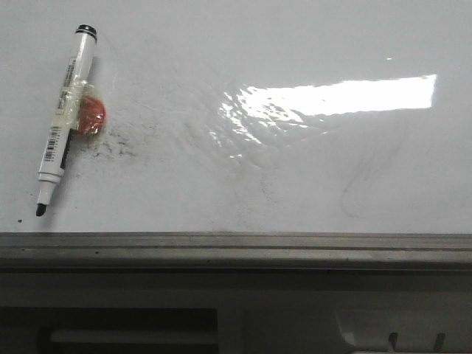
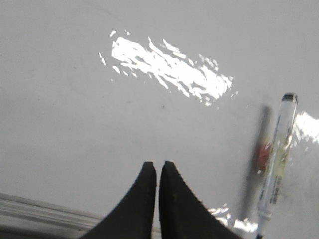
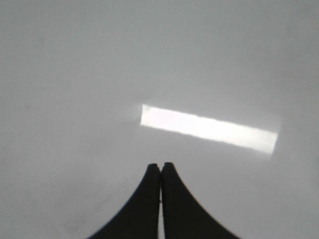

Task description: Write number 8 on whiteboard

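The whiteboard (image 1: 243, 184) fills the front view, glossy white with glare, and no number 8 shows on it. A white marker (image 1: 65, 118) lies uncapped on the board at the left, black tip toward the near rail, with an orange-red lump (image 1: 91, 116) taped to its side. The marker also shows in the left wrist view (image 2: 277, 159). My left gripper (image 2: 157, 166) is shut and empty above the board, near the rail, apart from the marker. My right gripper (image 3: 160, 167) is shut and empty over bare board. Neither gripper shows in the front view.
A grey metal rail (image 1: 236, 249) borders the board's near edge. A patch of black specks (image 1: 118, 144) lies beside the marker. A faint grey curved streak (image 1: 361, 184) marks the right part. Bright glare (image 1: 339, 96) lies across the middle.
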